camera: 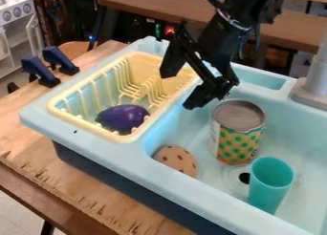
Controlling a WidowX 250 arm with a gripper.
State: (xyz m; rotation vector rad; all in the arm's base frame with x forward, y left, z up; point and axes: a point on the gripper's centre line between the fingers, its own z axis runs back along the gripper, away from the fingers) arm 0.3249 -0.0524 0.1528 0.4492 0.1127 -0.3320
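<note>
1. The black gripper (180,87) is empty, its 2 fingers spread apart above the rim between the yellow rack (92,127) and the basin of the blue sink (167,155).
2. Nearest is the can (237,137), upright in the basin. It looks stiff; I'd judge it heavy if full, with smooth sides that could slip. Best hold: across the upper body, just below the rim.
3. The purple eggplant (124,117) lies in the rack. Probably light plastic, rounded and apt to roll; grip its middle across the narrow width.
4. Also in the basin: 1 cookie (177,161) and 1 upright teal cup (270,185), likely light and easily tipped.
</note>
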